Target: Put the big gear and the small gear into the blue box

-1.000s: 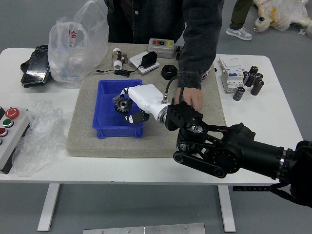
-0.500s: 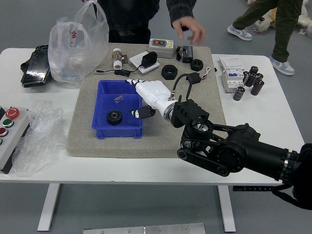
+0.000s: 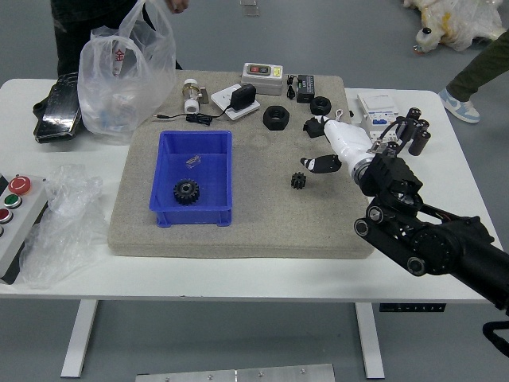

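The big gear (image 3: 186,192) now lies in the blue box (image 3: 193,217), left of the frame's middle, toward the front of the box floor. A second ago the right hand (image 3: 350,148) had a gear over that box; since then it has let go and swung away to the right of centre. Its thumb (image 3: 321,164) stands well apart from the fingers, a wide opening, and I see nothing in its hold.

The small gear (image 3: 298,181) is in plain view on the grey board (image 3: 238,243), right of the frame's middle, just beside the thumb tip and a little below it (whether they touch, I can't quite tell). So half the job looks done, and the small gear is what remains. The next move probably calls for bringing thumb and fingers down around it; coming in from the side, the thumb could nudge it away first.

The person's hand, over the board a second ago, has drawn back; a hand (image 3: 176,5) shows at the top edge, left of centre, away from the work.
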